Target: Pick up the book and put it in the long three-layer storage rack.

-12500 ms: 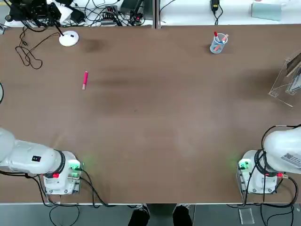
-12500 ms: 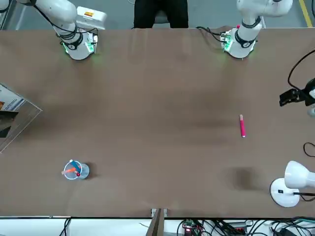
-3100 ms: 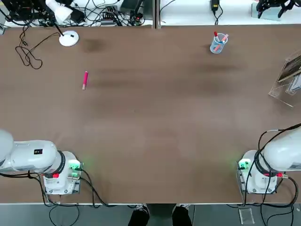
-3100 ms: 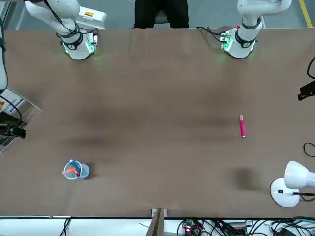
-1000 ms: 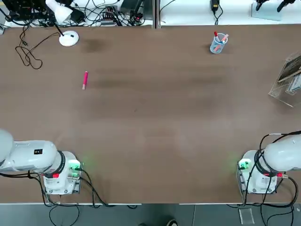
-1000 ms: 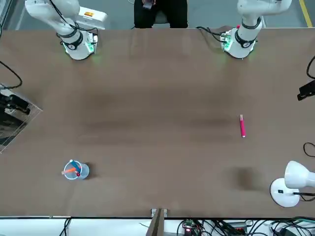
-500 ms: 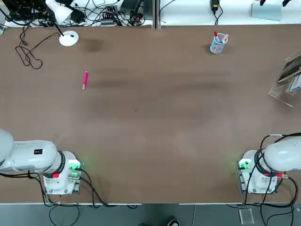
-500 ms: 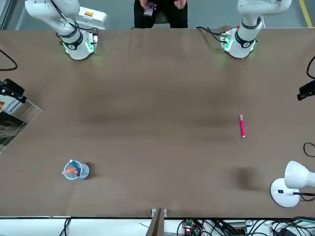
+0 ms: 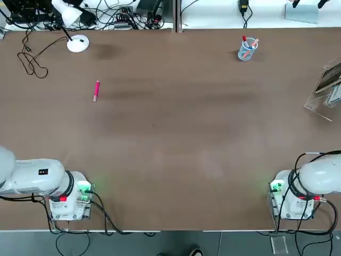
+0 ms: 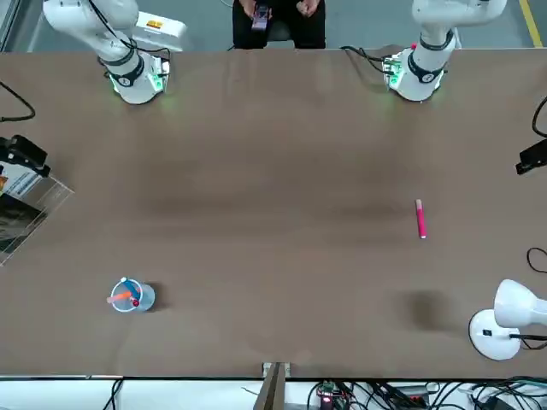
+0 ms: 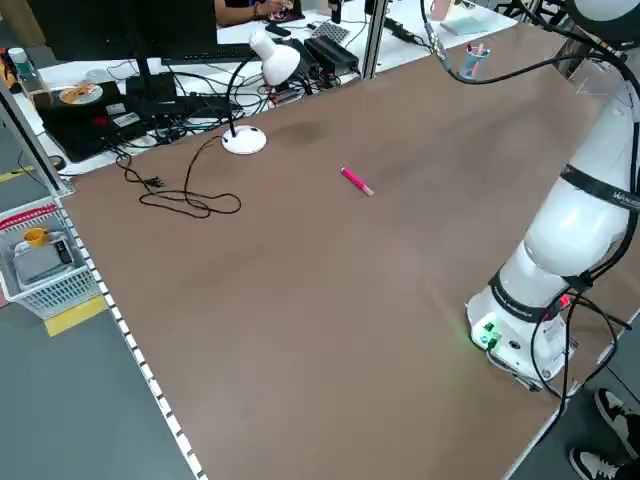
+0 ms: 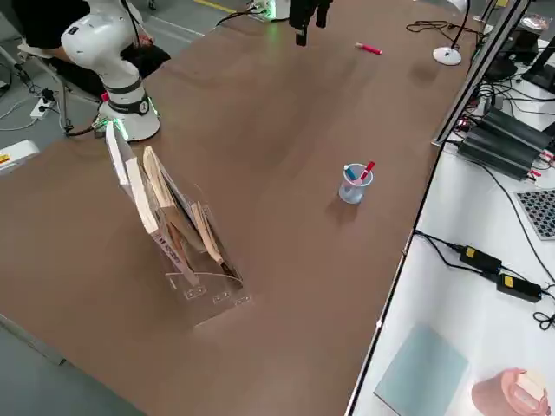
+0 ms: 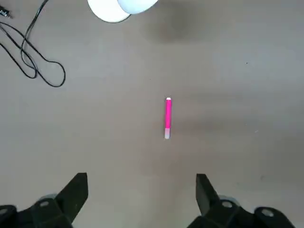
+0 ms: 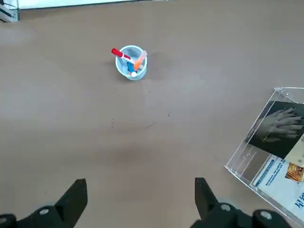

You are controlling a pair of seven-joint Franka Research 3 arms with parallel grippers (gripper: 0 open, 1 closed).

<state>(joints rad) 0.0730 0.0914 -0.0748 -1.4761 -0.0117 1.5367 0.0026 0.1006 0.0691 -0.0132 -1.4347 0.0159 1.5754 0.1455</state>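
Clear rack point(image 14: 273, 142) w/ book point(image 14: 279, 127) inside | L fingers point(image 13: 76, 194) apart, empty | R fingers point(image 14: 78, 197) apart, empty

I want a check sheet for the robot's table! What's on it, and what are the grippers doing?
Surface: brown table, bare in the middle.
Job's things: book sits inside the clear rack, at the robot's right edge.
Clutter: pink pen lying flat; cup with pens; white lamp.
Grippers: left gripper above the pink pen, jaws open, empty; right gripper up high, jaws open, empty.
Cables: black cord looped near the lamp.
Surroundings: person behind the robot; desks with gear along the far edge.
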